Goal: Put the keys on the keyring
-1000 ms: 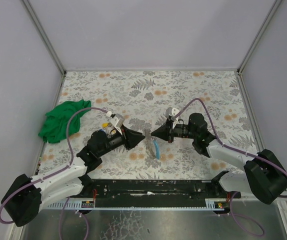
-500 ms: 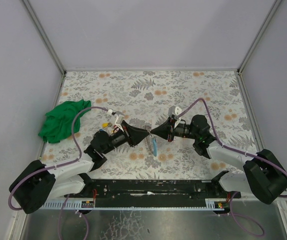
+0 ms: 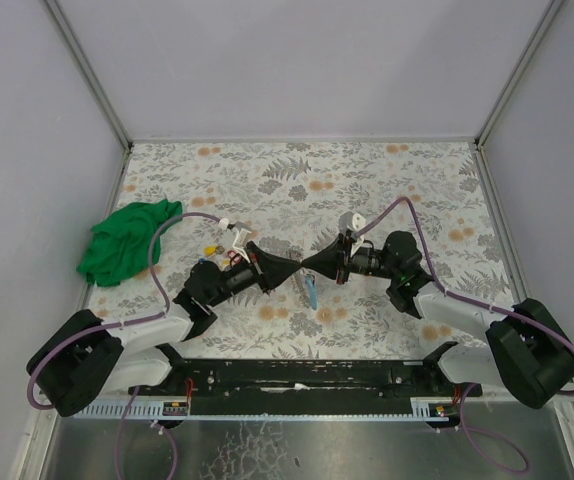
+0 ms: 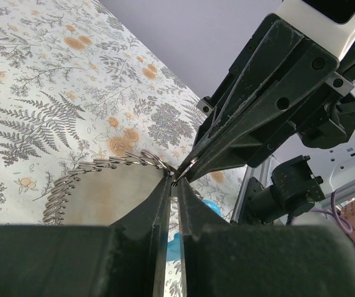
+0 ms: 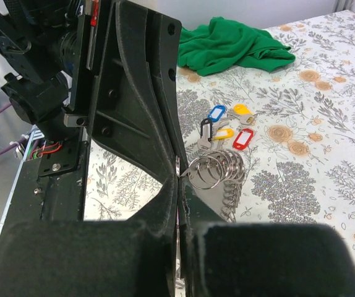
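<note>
Evidently nothing threaded yet: right end effector (image 5: 177, 176) pinches the keyring (image 5: 218, 168), left end effector (image 4: 176, 180) a narrow slit at it (grip unclear), keys (image 5: 227, 127) on table (image 5: 326, 124) apart from it.

the keys (image 5: 226, 125) near the green cloth (image 5: 230, 42) carry glossy plastic tags. the cloth is soft, matt, crumpled fabric. farther from the cloth, the keyring (image 5: 218, 168) shows coils of shiny bare metal. the table (image 5: 326, 154) has a matt printed covering.
</note>
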Robot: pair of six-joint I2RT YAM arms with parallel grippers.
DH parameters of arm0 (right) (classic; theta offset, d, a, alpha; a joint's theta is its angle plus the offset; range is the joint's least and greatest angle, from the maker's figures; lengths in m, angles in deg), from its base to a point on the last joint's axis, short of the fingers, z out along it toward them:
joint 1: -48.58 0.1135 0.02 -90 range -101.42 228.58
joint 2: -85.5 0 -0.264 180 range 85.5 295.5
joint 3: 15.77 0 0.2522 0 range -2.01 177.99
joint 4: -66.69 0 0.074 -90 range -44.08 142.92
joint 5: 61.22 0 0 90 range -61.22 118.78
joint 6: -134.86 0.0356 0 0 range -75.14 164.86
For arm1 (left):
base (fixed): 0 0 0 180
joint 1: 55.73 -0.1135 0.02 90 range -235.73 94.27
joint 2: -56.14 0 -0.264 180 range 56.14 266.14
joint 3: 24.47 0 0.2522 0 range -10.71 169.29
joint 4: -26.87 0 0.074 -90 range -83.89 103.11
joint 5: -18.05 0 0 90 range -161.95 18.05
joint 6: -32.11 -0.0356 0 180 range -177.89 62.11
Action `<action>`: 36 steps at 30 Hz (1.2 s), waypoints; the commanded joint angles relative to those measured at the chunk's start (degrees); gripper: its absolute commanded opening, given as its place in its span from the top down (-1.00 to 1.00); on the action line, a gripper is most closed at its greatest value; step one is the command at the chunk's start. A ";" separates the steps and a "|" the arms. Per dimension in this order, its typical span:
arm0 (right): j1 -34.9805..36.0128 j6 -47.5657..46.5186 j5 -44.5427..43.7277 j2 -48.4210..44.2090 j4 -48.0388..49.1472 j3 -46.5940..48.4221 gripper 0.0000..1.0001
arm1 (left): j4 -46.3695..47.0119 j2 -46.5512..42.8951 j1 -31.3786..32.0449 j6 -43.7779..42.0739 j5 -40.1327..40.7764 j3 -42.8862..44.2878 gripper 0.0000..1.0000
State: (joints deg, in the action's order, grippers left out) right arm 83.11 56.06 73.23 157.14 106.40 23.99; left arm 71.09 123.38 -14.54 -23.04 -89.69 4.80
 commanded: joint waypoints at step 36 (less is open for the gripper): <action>0.28 -23.25 -1.85 -4.36 -37.96 14.63 0.25 | -50.22 -3.75 2.04 -40.03 -3.50 22.86 1.00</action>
State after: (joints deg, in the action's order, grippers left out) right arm 83.13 33.27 70.06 151.43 68.06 35.46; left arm 22.13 120.65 -13.32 -60.26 -93.60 25.85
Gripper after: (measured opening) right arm 0.378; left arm 0.006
